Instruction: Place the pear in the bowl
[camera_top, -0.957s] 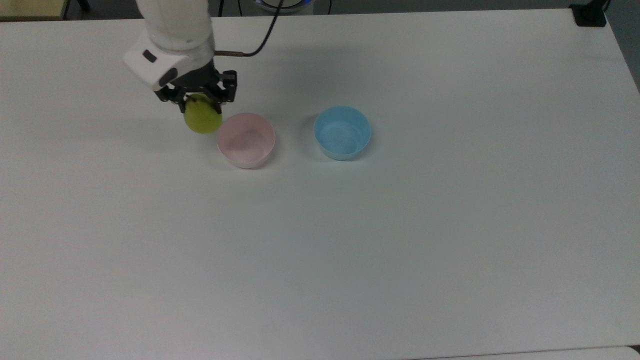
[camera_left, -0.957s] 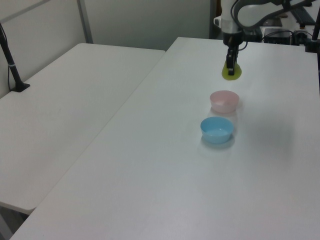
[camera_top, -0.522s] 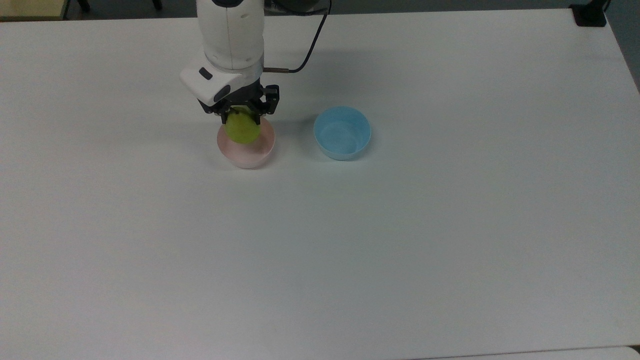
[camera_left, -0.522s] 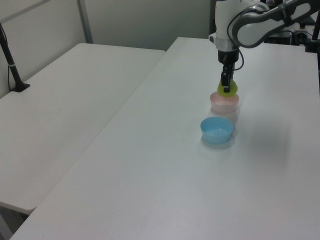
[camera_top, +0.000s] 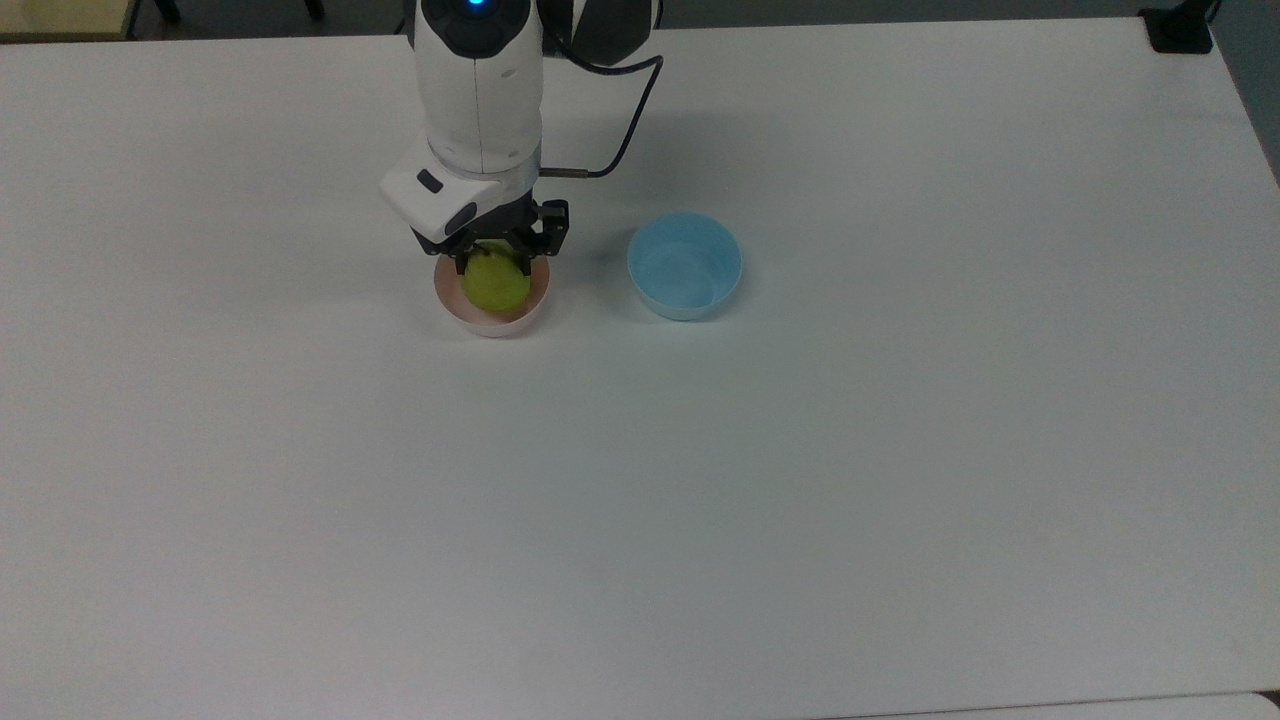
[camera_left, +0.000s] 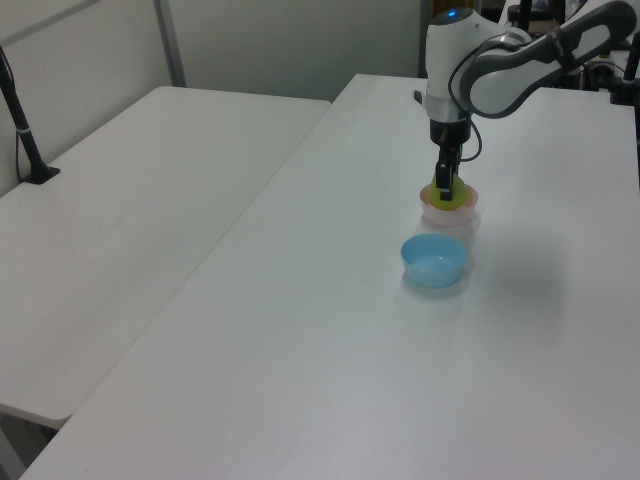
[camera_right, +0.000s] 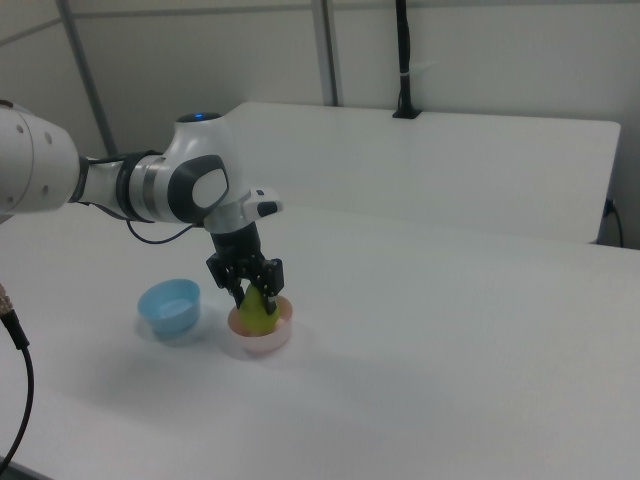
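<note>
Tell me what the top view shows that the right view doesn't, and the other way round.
Top view alone: the round outline of the pear inside the pink bowl's rim, and the blue bowl's empty inside. Right view alone: the pear's tapered neck rising above the rim to the pincer, and a black post on the far table. Both: the pincer shut on the pear over the pink bowl, the blue bowl beside it.

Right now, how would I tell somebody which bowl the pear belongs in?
On the white table two small bowls stand side by side below the arm. It is the pink bowl, on the top view's left of the blue bowl, with the gripper holding the pear inside it.
</note>
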